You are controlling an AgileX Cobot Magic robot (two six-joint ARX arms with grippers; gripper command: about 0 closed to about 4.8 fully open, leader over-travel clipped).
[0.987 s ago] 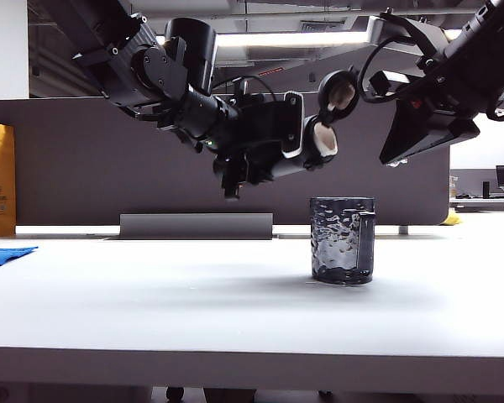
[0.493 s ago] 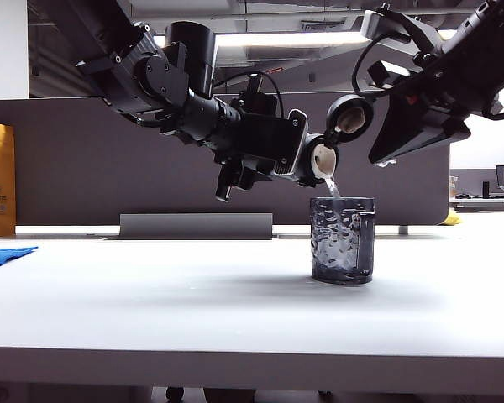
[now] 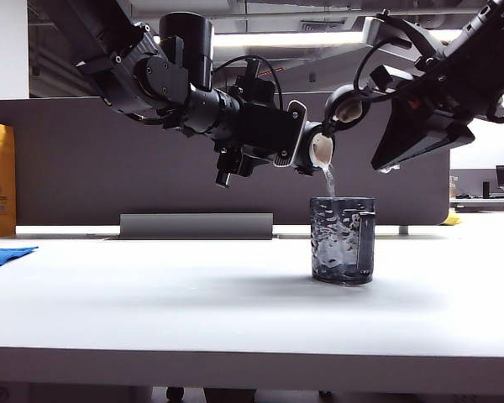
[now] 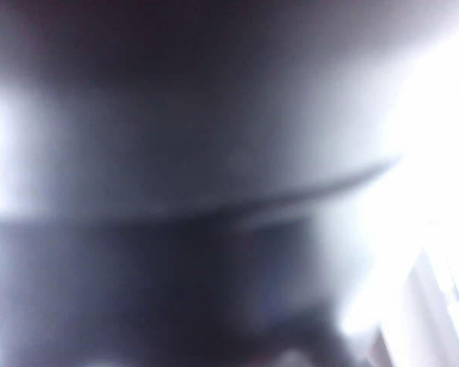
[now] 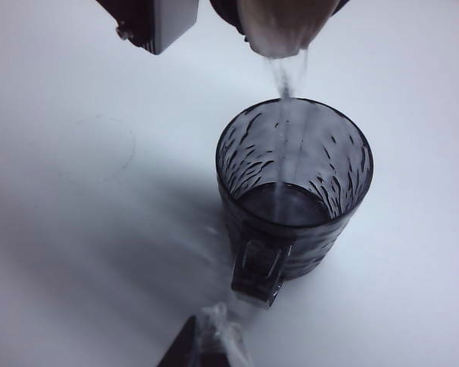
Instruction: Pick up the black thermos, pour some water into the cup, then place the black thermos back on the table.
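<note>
While water runs in a thin stream from its beige spout, we have the black thermos (image 3: pixel 273 134) tipped nearly level in the air, lid flipped open, mouth just above and to the left of the rim of the cup (image 3: pixel 343 239). By our judgement the task is about at its middle: the pick-up is done, the pour is under way, and what is left is to right the bottle and set it back on the table (image 3: pixel 151 294). In the right wrist view the cup (image 5: pixel 294 191) shows a shallow pool at its bottom, well short of full, and the stream lands inside the rim, with no spill that we can make out.

Our left gripper (image 3: pixel 260 138) is clamped round the thermos body behind the spout, its jaws held apart by the bottle's width; the left wrist view is a dark blur and adds nothing. The cup stands upright on the table below the spout, handle toward the right, touched by neither arm.

Our right gripper (image 5: pixel 203 344) hangs above and to the right of the cup, its fingers pressed together on nothing, well clear of the stream.
</note>
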